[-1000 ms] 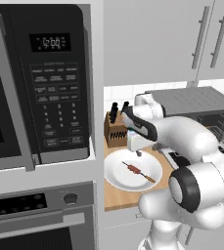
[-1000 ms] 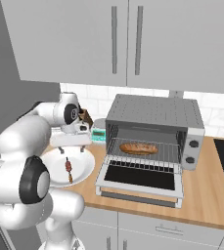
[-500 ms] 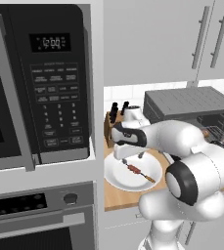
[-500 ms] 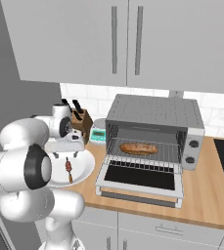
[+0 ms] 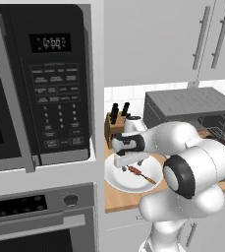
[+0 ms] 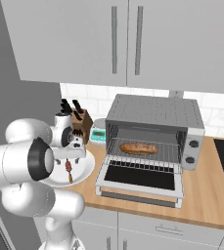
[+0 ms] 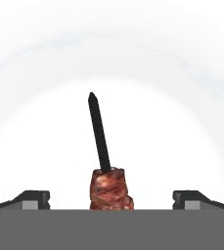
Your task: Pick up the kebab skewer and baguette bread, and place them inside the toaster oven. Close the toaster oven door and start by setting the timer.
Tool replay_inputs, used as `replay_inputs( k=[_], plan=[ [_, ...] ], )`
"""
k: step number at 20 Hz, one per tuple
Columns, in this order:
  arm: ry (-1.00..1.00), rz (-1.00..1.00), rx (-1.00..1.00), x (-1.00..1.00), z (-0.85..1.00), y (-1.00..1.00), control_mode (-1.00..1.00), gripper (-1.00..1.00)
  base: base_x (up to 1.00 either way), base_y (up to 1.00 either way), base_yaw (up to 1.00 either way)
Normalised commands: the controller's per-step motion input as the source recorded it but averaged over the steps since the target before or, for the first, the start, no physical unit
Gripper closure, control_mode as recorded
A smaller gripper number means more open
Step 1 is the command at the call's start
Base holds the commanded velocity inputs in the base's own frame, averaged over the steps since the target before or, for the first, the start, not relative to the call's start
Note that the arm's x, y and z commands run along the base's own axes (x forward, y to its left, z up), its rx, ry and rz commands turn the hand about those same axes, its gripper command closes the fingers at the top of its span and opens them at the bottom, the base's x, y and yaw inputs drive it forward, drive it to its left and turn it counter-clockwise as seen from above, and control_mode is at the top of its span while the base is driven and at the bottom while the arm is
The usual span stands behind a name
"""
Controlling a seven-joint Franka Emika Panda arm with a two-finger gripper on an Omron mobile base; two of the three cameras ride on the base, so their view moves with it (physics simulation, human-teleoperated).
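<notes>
Readable text: one item only. The microwave [image 5: 45, 88] carries a lit clock display [image 5: 50, 43] at the top of its control panel, digits reading approximately "12:00"; the rendering is soft, so the exact figures are uncertain. Keypad buttons [image 5: 57, 106] below the display bear small pale legends, too blurred to read. The built-in oven [image 5: 40, 216] panel beneath shows a faint row of marks, illegible.

Two base views flanking one plate [image 5: 121, 181]; hand view close above it.
</notes>
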Motion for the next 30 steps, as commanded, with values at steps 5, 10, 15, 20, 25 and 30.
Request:
replay_inputs(
  k=[5, 10, 15, 20, 25, 30],
  plan=[
    [-0.04, 0.0, 0.01, 0.0, -0.08, -0.03, -1.0, -1.0, 0.0, 0.0, 0.0],
    [-0.06, 0.0, 0.04, -0.05, -0.05, -0.15, -1.0, -1.0, 0.0, 0.0, 0.0],
    [-0.01, 0.0, 0.01, -0.14, -0.13, -0.03, -1.0, -1.0, 0.0, 0.0, 0.0],
    [0.0, 0.0, 0.0, -0.02, -0.16, 0.0, -1.0, 1.0, 0.0, 0.0, 0.0],
    [0.0, 0.0, 0.0, 0.0, 0.0, 0.0, -1.0, 1.0, 0.0, 0.0, 0.0],
    [0.01, 0.0, 0.0, 0.0, -0.01, 0.0, -1.0, 1.0, 0.0, 0.0, 0.0]
  ],
)
